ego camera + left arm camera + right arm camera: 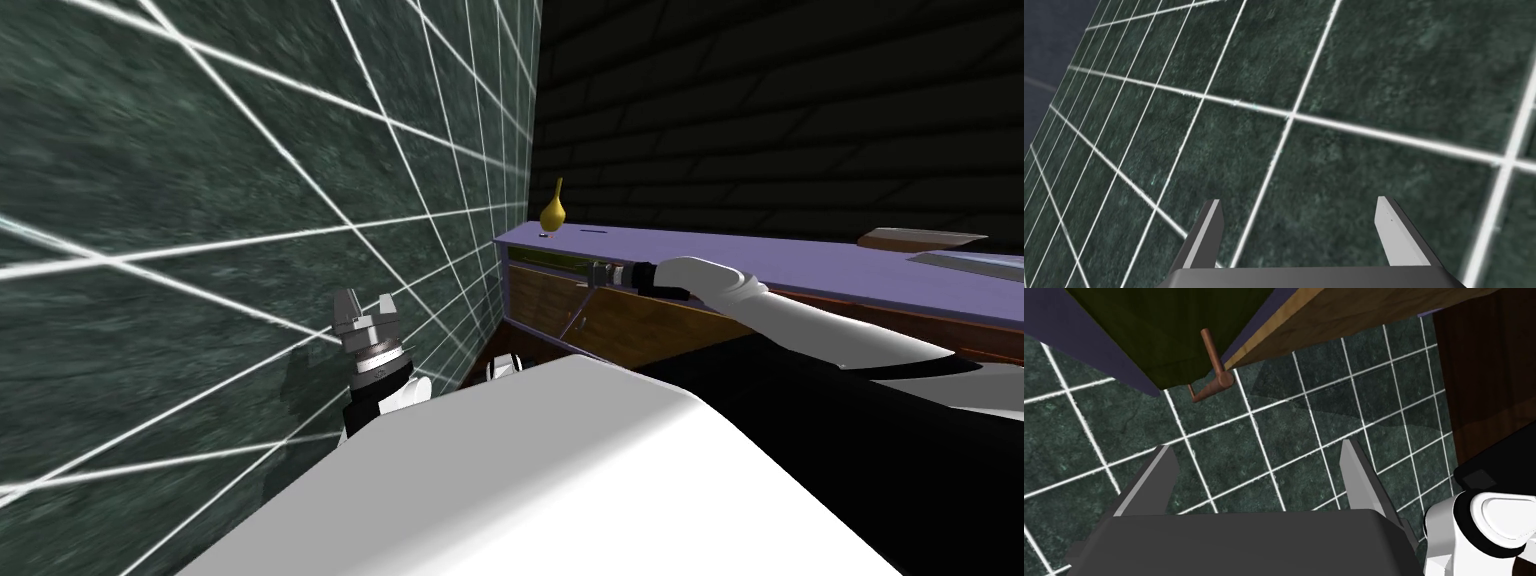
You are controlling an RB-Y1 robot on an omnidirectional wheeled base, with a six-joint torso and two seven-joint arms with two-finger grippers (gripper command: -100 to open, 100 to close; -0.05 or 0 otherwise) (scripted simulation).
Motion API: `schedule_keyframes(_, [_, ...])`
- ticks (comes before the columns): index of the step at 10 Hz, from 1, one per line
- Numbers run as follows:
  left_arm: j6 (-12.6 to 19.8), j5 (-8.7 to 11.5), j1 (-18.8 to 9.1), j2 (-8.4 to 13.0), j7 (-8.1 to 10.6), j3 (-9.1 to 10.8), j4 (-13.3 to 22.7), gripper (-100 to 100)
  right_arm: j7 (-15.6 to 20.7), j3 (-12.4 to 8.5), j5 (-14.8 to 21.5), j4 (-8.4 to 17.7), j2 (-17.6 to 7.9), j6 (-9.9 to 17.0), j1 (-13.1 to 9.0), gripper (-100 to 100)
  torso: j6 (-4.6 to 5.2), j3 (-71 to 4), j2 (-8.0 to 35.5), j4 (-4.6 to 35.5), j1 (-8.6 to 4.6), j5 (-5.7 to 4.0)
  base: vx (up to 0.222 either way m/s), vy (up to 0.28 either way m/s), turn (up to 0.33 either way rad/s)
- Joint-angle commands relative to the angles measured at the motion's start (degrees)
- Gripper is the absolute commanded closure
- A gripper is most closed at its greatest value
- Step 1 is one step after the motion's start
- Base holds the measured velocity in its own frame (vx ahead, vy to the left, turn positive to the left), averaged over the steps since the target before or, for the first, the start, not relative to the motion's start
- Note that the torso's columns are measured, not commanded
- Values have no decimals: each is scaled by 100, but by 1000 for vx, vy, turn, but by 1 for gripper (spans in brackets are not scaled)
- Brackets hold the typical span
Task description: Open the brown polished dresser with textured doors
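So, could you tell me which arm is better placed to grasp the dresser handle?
Right: the right gripper, open, points at the brown handle on the dresser; the left gripper faces the tiled wall.

Purple dresser top crosses the frame's right middle; a yellow vase stands at its left end, a brown board far right
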Motion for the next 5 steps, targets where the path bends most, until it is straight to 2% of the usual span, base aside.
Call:
schedule_keyframes(1, [0, 0, 0, 0, 0, 0, 0, 0, 267, 37, 120, -130, 164, 183, -59, -100, 1, 3, 5, 2, -2, 0, 39, -119, 92])
schedule_keyframes(3, [0, 0, 0, 0, 0, 0, 0, 0, 459, 68, 204, -215, 295, 317, -108, -100, 1, -6, -9, -3, -18, -6, 40, -118, 76])
schedule_keyframes(5, [0, 0, 0, -1, 0, -1, 0, 0, 432, 70, 177, -174, 268, 273, -110, -100, 2, -2, -2, -1, 4, 0, 8, -31, 8])
